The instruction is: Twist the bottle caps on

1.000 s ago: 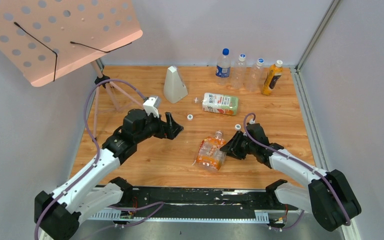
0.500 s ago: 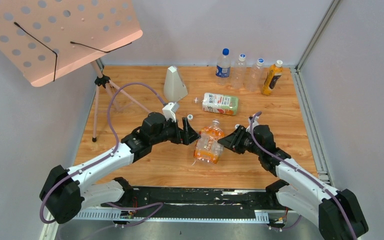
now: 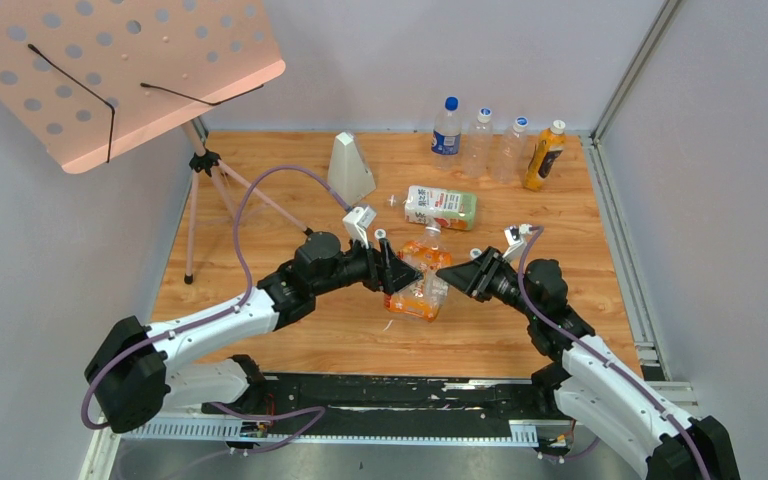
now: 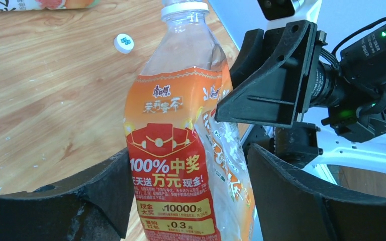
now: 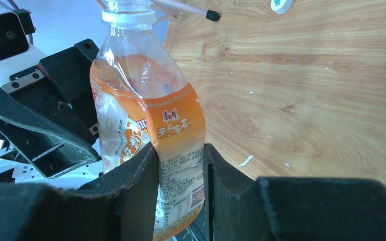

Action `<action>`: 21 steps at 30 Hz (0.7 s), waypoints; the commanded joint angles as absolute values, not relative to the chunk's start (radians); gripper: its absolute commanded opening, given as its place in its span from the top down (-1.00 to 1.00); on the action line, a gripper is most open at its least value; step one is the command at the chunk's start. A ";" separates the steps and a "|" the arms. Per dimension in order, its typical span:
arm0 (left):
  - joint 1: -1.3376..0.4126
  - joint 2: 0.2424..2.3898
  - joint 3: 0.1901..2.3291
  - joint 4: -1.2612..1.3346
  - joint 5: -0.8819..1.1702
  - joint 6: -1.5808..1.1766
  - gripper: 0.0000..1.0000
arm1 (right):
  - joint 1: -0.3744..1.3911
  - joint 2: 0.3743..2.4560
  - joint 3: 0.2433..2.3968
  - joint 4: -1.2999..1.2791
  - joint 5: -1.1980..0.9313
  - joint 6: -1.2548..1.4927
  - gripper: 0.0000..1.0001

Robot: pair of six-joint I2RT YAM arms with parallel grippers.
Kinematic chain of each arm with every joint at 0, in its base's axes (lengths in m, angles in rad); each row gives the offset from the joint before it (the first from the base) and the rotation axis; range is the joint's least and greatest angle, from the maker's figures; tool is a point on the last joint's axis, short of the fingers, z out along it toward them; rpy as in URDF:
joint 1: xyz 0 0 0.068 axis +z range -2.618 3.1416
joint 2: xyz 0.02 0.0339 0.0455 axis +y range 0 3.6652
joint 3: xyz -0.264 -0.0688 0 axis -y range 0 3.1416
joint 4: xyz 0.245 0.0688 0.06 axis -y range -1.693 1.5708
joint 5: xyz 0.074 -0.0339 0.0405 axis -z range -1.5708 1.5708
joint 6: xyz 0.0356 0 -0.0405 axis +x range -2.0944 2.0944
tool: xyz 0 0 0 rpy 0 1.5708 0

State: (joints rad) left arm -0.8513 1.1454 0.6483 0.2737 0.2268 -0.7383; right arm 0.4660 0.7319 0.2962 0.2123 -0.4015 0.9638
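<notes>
Right pincer (image 5: 181,153) clamps the orange bottle (image 5: 146,100), left pincer (image 4: 188,155) straddles it, grip unclear; the cap (image 3: 380,234) at eleven o'clock is not yet screwed on.

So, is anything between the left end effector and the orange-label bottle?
Nothing visible. The left end effector has a finger on either side of the orange-label bottle, which the right end effector clamps from the opposite side.
</notes>
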 commanded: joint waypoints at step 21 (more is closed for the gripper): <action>-0.913 1.145 0.631 0.425 0.173 -0.711 0.06 | 0.463 0.612 0.303 0.221 -0.389 0.916 0.46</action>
